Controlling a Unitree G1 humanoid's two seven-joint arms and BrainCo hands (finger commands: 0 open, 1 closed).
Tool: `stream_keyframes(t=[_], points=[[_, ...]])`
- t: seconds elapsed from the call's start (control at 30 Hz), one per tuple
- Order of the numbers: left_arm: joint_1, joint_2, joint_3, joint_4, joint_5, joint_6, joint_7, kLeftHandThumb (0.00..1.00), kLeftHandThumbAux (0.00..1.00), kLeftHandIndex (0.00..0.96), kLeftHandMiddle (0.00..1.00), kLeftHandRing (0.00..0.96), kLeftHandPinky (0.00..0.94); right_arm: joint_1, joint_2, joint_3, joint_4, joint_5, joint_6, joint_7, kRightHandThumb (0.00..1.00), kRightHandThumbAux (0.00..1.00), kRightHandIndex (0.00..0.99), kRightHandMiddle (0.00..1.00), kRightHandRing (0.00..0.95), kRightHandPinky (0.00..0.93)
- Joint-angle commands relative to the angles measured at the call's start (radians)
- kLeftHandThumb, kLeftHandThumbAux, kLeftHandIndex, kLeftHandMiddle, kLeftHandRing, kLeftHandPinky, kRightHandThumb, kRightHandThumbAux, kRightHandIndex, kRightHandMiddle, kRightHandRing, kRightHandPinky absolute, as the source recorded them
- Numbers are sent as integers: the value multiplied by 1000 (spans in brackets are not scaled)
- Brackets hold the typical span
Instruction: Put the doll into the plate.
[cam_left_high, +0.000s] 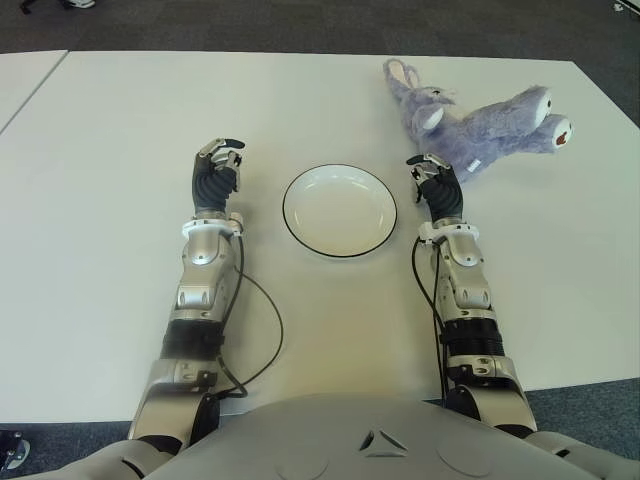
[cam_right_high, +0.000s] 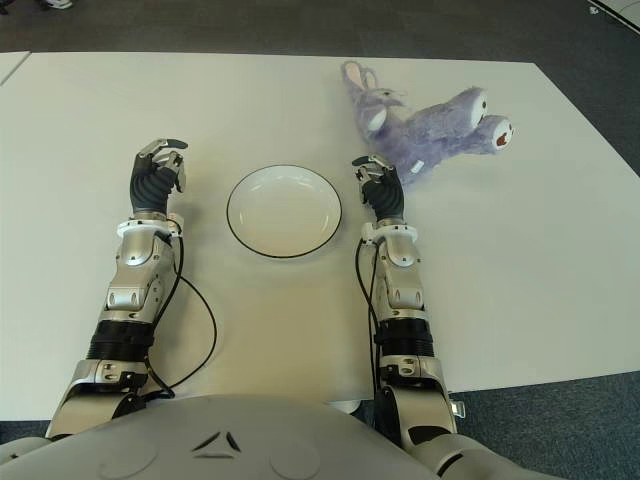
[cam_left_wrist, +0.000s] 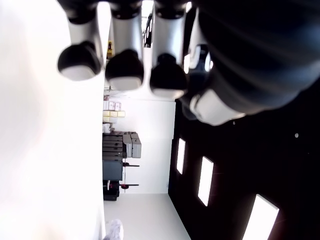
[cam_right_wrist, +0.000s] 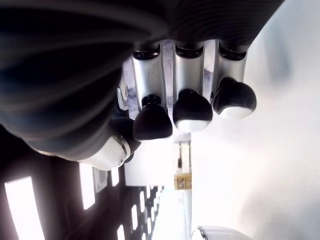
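Observation:
The doll (cam_left_high: 470, 120), a purple plush rabbit with white-soled feet, lies on its side on the white table (cam_left_high: 120, 150) at the far right. A white plate (cam_left_high: 340, 210) with a dark rim sits empty at the table's middle. My right hand (cam_left_high: 428, 168) is just right of the plate and a short way in front of the doll, not touching it. In the right wrist view its fingers (cam_right_wrist: 192, 110) hang loosely curled with nothing in them. My left hand (cam_left_high: 222, 155) shows left of the plate, its fingers (cam_left_wrist: 120, 70) relaxed and holding nothing.
A second white table (cam_left_high: 25, 80) adjoins at the far left. Dark carpet (cam_left_high: 300, 25) lies beyond the far edge. A black cable (cam_left_high: 262, 330) loops on the table beside my left forearm.

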Motion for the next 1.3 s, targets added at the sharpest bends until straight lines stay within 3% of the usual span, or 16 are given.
stream_keyframes(t=[0.03, 0.37, 1.0, 1.3], points=[[107, -66, -4, 50, 2, 6, 6, 707, 707, 442, 857, 867, 855, 70, 15, 5, 28, 5, 7, 11, 712, 714, 442, 868, 863, 870], [101, -67, 0, 63, -8, -2, -2, 707, 707, 441, 857, 866, 853, 51, 10, -9, -3, 13, 25, 10, 712, 714, 442, 867, 864, 867], [88, -73, -13, 81, -13, -9, -13, 707, 707, 442, 853, 864, 854, -6, -5, -8, -343, -10, 251, -61, 715, 714, 442, 856, 845, 853], [86, -80, -18, 80, -12, -9, -7, 708, 706, 442, 854, 864, 856, -21, -42, 19, -468, -107, 376, -101, 717, 714, 442, 836, 834, 836]])
